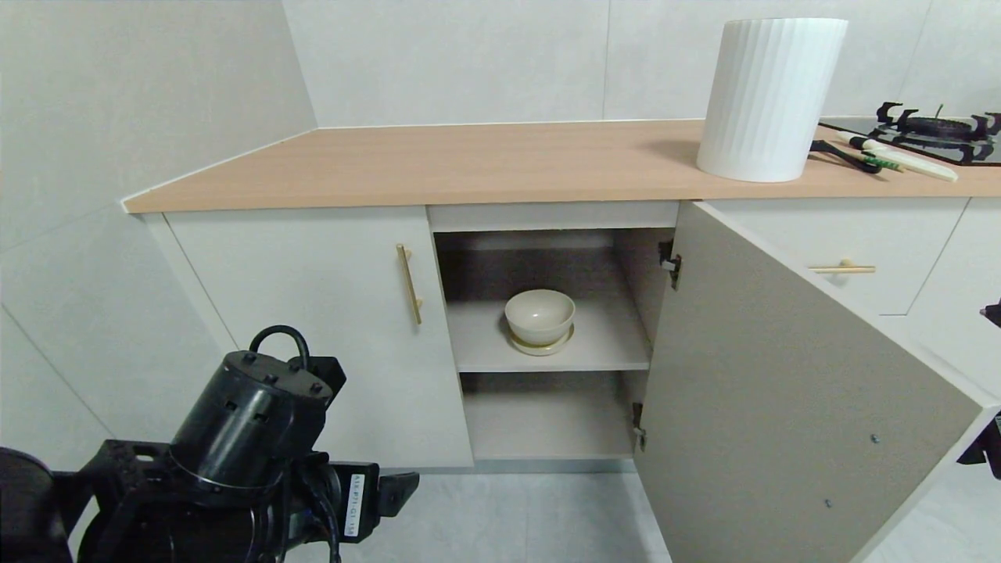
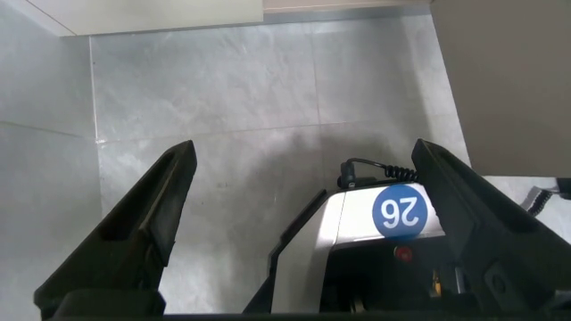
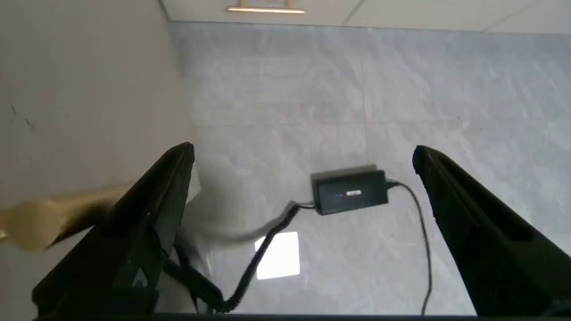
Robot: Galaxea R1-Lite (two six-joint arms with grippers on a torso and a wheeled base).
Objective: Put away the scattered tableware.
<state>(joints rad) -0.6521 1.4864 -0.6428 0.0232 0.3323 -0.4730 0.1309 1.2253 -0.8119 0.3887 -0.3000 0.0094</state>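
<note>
A cream bowl [image 1: 539, 315] sits on a small plate [image 1: 541, 345] on the upper shelf [image 1: 602, 344] of the open cabinet. Its door [image 1: 782, 375] is swung wide to the right. My left arm [image 1: 250, 422] hangs low in front of the shut left door. The left gripper [image 2: 303, 152] is open over bare floor tiles, holding nothing. Behind the open door, the right gripper [image 3: 303, 153] is also open and holds nothing. The door's gold handle [image 3: 53, 223] lies close beside one finger [image 3: 161, 214].
On the wooden counter [image 1: 469, 160] stand a tall white ribbed container [image 1: 766, 98] and, by the stove grate [image 1: 938, 125], some utensils [image 1: 899, 156]. The lower shelf [image 1: 547, 426] is bare. A black power adapter [image 3: 350, 192] with its cable lies on the floor.
</note>
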